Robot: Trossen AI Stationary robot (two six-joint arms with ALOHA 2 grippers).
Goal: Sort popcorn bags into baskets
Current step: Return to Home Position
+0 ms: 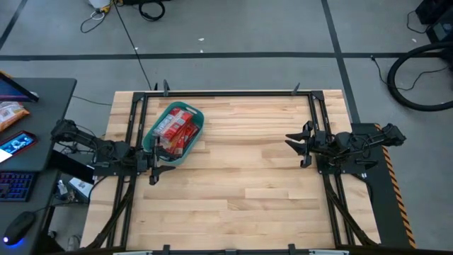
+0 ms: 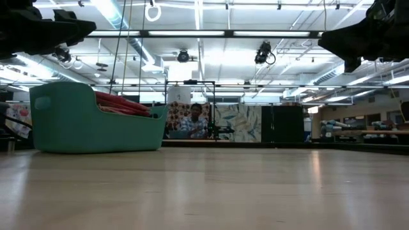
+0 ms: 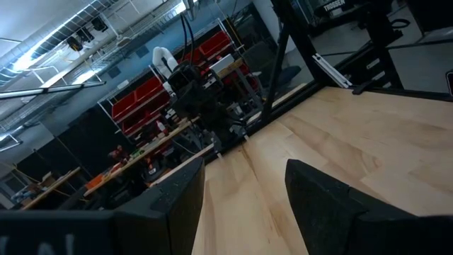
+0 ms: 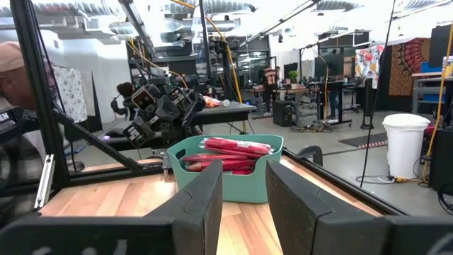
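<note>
Sorting looks finished, judging from how things lie; the teal basket (image 1: pixel 200 122) sits by the left edge of the tabletop (image 1: pixel 255 191), nearer the upper-left corner as the high view shows it; the red popcorn bags (image 1: pixel 177 131) are heaped inside it, the pile rising above the rim in the low view; exact count can't be told, they overlap; no bag shows on the bare wood outside the basket in any view, so nothing looks left to pick.

Left gripper (image 1: pixel 156 166) hangs high over the wood just beside the basket's near end; jaws apart, nothing between them, its wrist view shows plain wood through the gap; right gripper (image 1: pixel 297 144) is by the right edge, well apart from the basket, pointing across the tabletop at it; fingers spread, empty, the basket visible between them in the right wrist view; only the arms parking seems to remain, my guess.

Writing: bags show red with yellow-cream and white patches, print too small to read, no brand can be made out; basket has no visible label; small white lettering on dark frame hardware in the left wrist view, not legible.
</note>
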